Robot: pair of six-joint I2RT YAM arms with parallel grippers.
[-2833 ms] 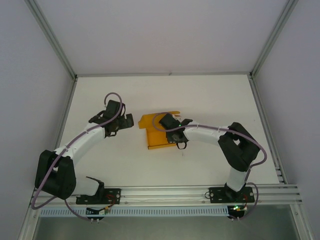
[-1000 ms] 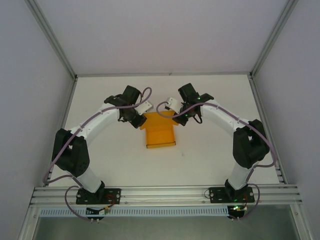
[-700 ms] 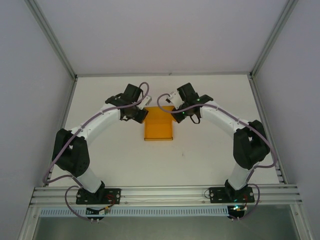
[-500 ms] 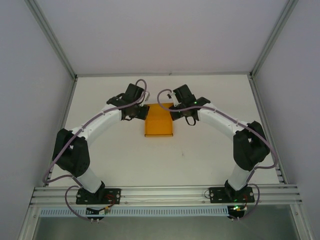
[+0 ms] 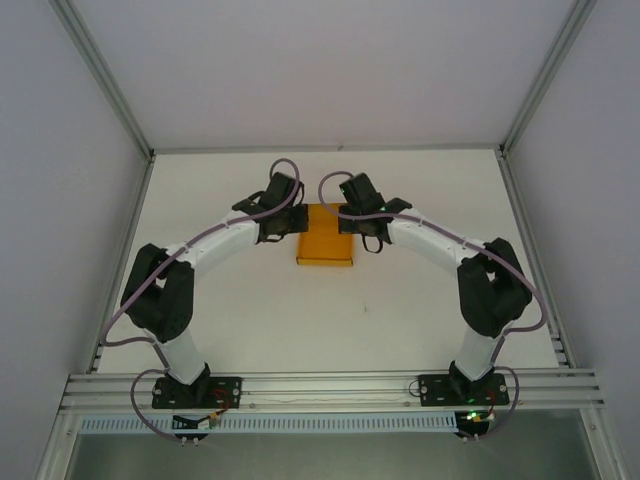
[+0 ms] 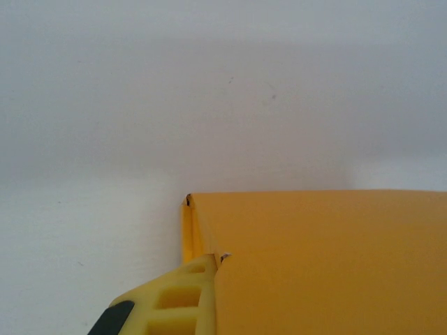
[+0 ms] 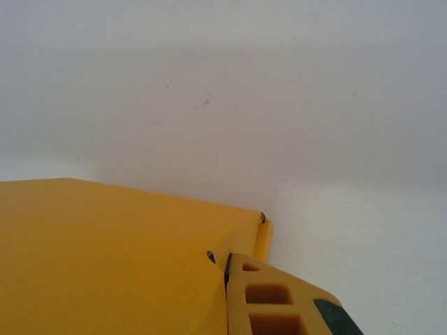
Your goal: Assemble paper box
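flanking the paper box (image 5: 325, 240) on the bench (image 5: 430, 190), the left pincer (image 5: 287, 223) and right pincer (image 5: 354, 221) sit equally near, one at each far corner; its long axis runs away from both, nearward. each shows one yellow finger (image 6: 167, 310) against the card; how far either is open cannot be told.

Bright, even, soft light from overhead. Faint, short shadows on the white table (image 5: 420, 300). Sharp overhead view, greyer toward the side walls (image 5: 60, 250). Softer focus in both wrist views, with a blurred yellow finger (image 6: 143, 310) up close and a broad grey shadow band across the table past the orange box (image 6: 328, 265).
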